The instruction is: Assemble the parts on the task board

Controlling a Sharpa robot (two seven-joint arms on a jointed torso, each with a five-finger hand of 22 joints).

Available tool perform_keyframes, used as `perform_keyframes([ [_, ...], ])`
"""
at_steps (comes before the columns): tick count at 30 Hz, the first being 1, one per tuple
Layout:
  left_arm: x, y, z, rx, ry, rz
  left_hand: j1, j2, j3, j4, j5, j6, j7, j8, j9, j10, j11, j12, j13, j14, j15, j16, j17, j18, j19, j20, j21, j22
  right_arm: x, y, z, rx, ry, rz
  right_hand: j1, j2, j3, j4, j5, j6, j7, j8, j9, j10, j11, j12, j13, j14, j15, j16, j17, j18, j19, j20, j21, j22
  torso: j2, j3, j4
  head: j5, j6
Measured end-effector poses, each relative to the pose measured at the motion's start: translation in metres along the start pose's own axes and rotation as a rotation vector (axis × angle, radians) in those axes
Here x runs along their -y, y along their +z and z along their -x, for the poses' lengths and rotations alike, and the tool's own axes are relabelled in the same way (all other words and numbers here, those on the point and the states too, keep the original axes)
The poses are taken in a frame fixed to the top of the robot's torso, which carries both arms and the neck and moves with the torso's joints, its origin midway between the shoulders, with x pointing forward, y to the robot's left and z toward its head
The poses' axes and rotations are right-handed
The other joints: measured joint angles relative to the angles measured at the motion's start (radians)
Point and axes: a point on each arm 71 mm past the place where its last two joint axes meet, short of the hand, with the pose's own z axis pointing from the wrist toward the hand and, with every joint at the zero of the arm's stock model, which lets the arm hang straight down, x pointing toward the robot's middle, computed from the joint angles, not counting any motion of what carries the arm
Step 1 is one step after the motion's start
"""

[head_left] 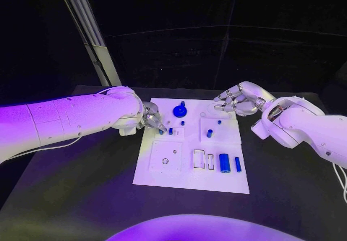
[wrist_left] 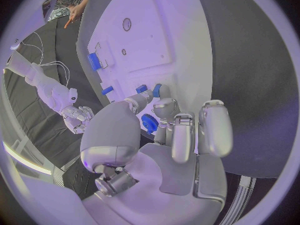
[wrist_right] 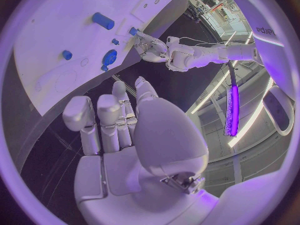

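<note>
Where the white rectangular task board (head_left: 189, 173) lies with its long axis running away from the robot, a large blue cylinder (head_left: 225, 163) and a slimmer blue bar (head_left: 238, 164) lie side by side along that axis near the front right. One round blue knob (head_left: 180, 111) stands near the far edge. Left hand (head_left: 150, 119) pinches a small blue peg (head_left: 161, 131) at the board's left edge. Right hand (head_left: 238, 99) hovers over the far right corner, fingers curled, holding nothing.
</note>
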Motion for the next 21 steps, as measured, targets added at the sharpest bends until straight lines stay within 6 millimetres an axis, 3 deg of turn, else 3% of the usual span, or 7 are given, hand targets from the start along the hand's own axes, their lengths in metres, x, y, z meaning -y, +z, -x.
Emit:
perform_keyframes([
  [3,-0.0012,0.0003,0.0006,0.004,-0.005,0.003,-0.008,-0.007,-0.028,0.017,0.0,-0.007,0.007,-0.01,-0.003,-0.028,0.004,-0.042,-0.058,0.0,0.0,0.0,0.0,0.0,0.0,0.0,-0.016,-0.019,-0.0001,0.0,0.0,0.0,0.0,0.001,0.001,0.001,-0.001,0.001,0.0,0.0,0.0,0.0,0.0,-0.006,0.001,0.0,-0.004,-0.006,0.001,-0.009,-0.008,0.0,-0.006,0.001,-0.003,-0.009,0.0,-0.0003,0.0,0.0,0.001],
  [6,-0.0016,0.0004,0.0009,0.009,-0.017,0.003,-0.008,-0.007,-0.055,0.03,0.0,-0.05,0.026,-0.033,-0.012,-0.101,0.018,-0.136,-0.187,0.0,0.0,0.0,0.0,0.0,-0.014,0.003,-0.039,-0.05,0.0,0.0,0.0,0.0,0.0,0.001,0.001,0.001,0.0,0.006,0.0,-0.004,0.004,0.0,0.0,-0.007,0.0,-0.005,-0.008,-0.006,0.001,-0.017,-0.016,0.001,-0.013,0.001,-0.011,-0.018,0.0,-0.0008,0.0002,0.0,0.002],
  [9,-0.0015,0.0001,0.0013,0.013,-0.031,0.001,-0.008,-0.007,-0.073,0.042,0.0,-0.084,0.044,-0.05,-0.015,-0.144,0.033,-0.185,-0.253,-0.001,0.013,0.0,0.0,0.0,-0.021,0.01,-0.046,-0.06,-0.0001,0.0001,0.0,0.0,0.0,0.001,0.001,0.001,0.0,0.006,0.0,-0.004,0.004,0.0,0.0,-0.007,0.0,-0.005,-0.009,-0.009,0.003,-0.02,-0.019,0.016,-0.013,0.001,-0.011,-0.022,-0.001,-0.0009,0.0008,0.0,0.003],
  [21,-0.0059,-0.004,0.002,0.032,-0.117,-0.023,0.01,-0.023,-0.116,0.069,0.0,-0.119,0.061,-0.084,-0.052,-0.171,0.052,-0.2,-0.285,-0.002,0.027,0.0,0.0,0.0,-0.037,0.026,-0.07,-0.092,0.0001,0.0004,-0.0001,0.0,0.0,0.001,0.001,0.001,-0.003,0.009,0.0,-0.006,0.006,0.0,0.0,-0.011,0.003,-0.009,-0.016,-0.014,0.001,-0.036,-0.032,0.016,-0.028,0.001,-0.022,-0.037,0.0,-0.0009,0.0008,-0.001,0.006],
])
